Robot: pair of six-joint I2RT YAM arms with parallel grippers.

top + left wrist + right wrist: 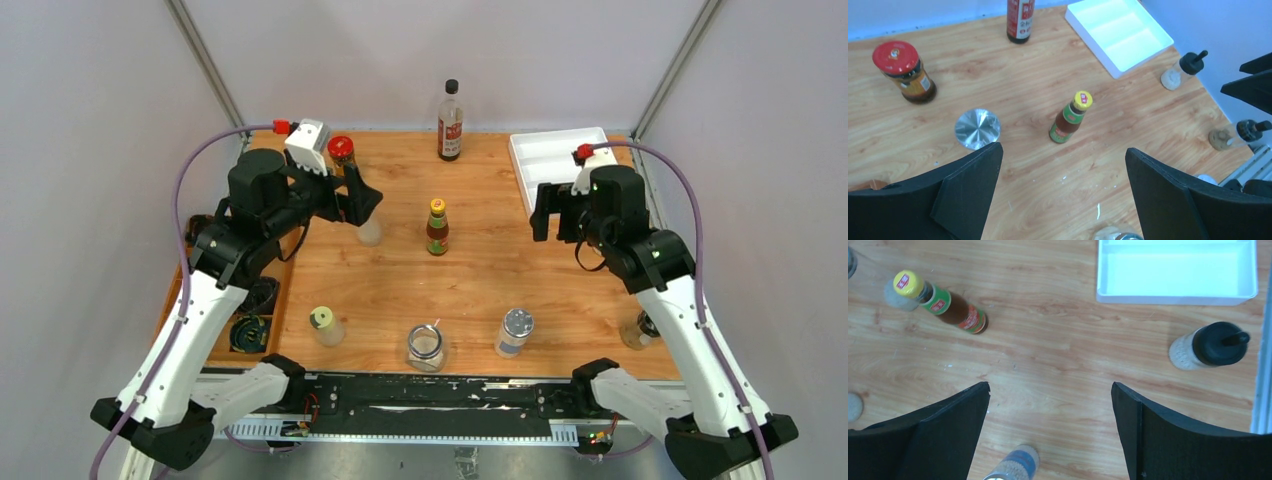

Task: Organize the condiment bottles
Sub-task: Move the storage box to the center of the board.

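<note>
Several condiment bottles stand apart on the wooden table. The tall clear bottle with a red label [450, 122] is at the back. A red-capped jar [341, 152] stands back left, and a yellow-capped sauce bottle [437, 227] is in the middle. A silver-capped jar [369, 232] sits just under my left gripper [362, 205], which is open and empty above the table [1063, 150]. Along the front stand a pale-lidded jar [325, 326], a clear glass jar [426, 347] and a blue-labelled jar [514, 332]. My right gripper [545, 212] is open and empty [1050, 386]. A black-capped bottle [1208, 346] stands to its right.
A flat white tray [555, 160] lies at the back right. Another black-capped bottle [638, 330] stands at the table's right edge. A side compartment on the left holds black coiled cables [250, 330]. Grey walls close in the back and sides.
</note>
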